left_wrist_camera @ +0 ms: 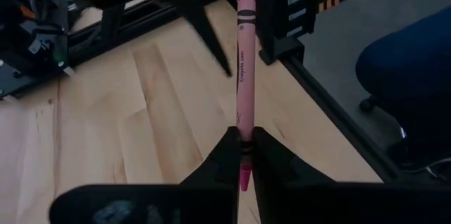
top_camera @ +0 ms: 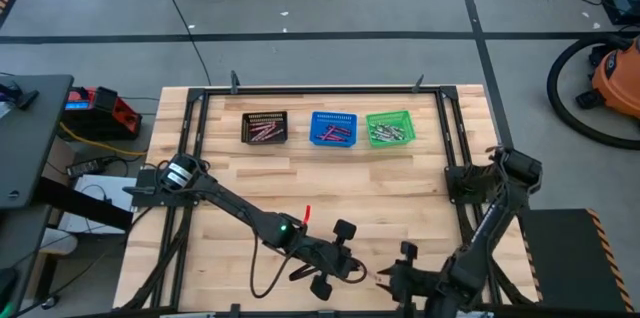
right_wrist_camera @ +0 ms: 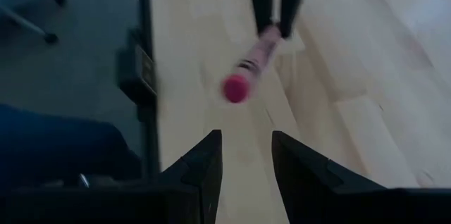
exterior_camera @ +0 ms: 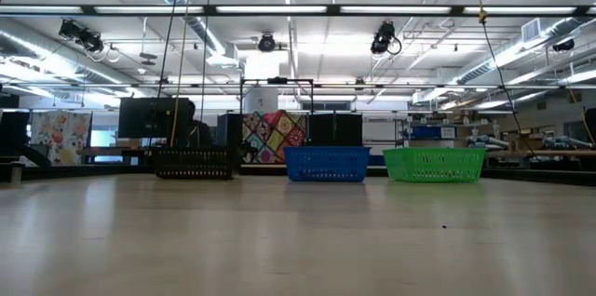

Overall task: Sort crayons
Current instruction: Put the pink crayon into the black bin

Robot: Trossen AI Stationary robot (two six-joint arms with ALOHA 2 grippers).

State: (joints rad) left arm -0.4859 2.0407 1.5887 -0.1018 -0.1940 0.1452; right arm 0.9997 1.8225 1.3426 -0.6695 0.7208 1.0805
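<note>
A: Crayon [left_wrist_camera: 244, 76], pink, is clamped near its tip in our left gripper [left_wrist_camera: 243, 155]; the right gripper [right_wrist_camera: 244, 155] faces it, fingers apart.

B: We should align before closing.

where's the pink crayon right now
The pink crayon is clamped in the left gripper near the table's front edge, facing the open right gripper.

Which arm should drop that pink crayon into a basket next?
Probably the right. The left hand is shut on the crayon, while the right hand is open and empty, facing it. The baskets sit across the table from both.
</note>
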